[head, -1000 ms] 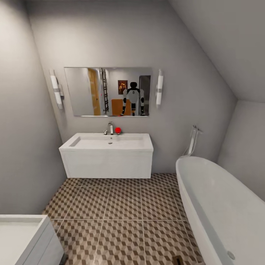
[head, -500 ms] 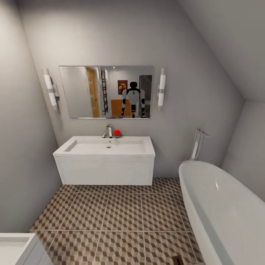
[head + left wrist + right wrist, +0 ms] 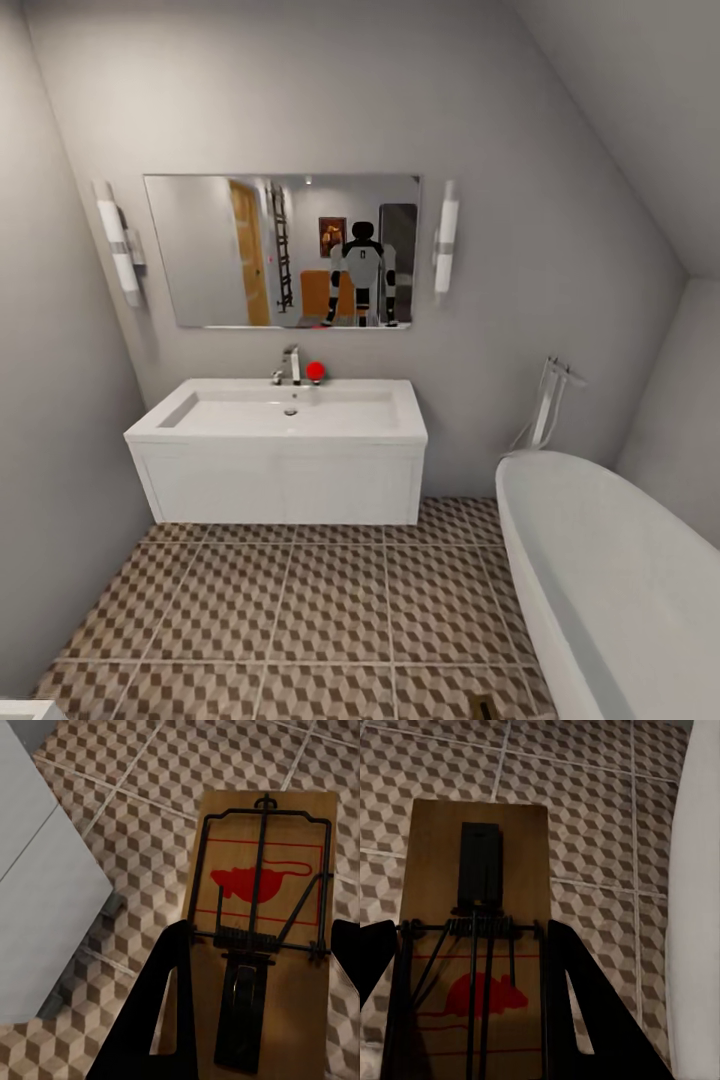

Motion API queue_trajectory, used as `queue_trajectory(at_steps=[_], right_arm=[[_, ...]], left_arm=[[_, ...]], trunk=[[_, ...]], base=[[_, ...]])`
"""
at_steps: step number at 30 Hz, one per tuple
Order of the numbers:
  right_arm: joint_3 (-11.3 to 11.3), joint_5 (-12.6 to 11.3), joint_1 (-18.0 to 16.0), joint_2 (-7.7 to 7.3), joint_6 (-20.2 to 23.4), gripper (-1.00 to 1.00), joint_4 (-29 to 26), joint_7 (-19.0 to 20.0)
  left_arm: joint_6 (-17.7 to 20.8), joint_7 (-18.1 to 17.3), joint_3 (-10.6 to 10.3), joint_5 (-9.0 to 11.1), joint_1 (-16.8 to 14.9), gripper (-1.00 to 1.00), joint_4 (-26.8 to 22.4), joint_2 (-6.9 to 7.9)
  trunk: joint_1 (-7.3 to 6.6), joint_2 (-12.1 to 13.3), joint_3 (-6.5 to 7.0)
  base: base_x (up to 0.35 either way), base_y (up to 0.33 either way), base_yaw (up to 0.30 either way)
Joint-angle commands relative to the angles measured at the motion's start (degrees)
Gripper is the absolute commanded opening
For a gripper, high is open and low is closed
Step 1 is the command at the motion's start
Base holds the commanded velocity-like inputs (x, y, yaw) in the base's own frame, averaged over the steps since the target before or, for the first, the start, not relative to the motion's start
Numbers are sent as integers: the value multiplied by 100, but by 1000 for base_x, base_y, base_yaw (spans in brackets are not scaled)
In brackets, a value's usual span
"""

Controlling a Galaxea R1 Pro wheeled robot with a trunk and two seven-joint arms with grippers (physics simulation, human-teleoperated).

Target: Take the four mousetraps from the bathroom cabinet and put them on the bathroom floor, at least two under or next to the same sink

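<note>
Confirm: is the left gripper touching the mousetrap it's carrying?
Touching: in the left wrist view, the left gripper's dark fingers press both edges of the mousetrap.

Bathroom floor (image 3: 330,600) of brown-and-beige cube-pattern tiles with pale grout lines, running up to the grey back wall. White bathtub (image 3: 610,580) resting on it at the right. Small dark object (image 3: 484,707) seen against the tiles by the tub's near edge, the end of the mousetrap held in the right gripper.

No readable text or labels anywhere.
</note>
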Motion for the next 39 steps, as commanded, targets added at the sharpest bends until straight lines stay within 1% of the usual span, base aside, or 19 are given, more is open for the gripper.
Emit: queue_trajectory(at_steps=[1, 39], right_arm=[[-30, 58, -8, -2, -32, -100, 26, -37], [-30, 58, -8, -2, -32, -100, 26, -37]], left_arm=[[-18, 15, -42, 2, -4, -100, 15, -3], [-18, 14, -35, 11, -4, -100, 15, 32]], trunk=[[5, -4, -2], [5, -4, -2]], base=[[324, 0, 0], [324, 0, 0]])
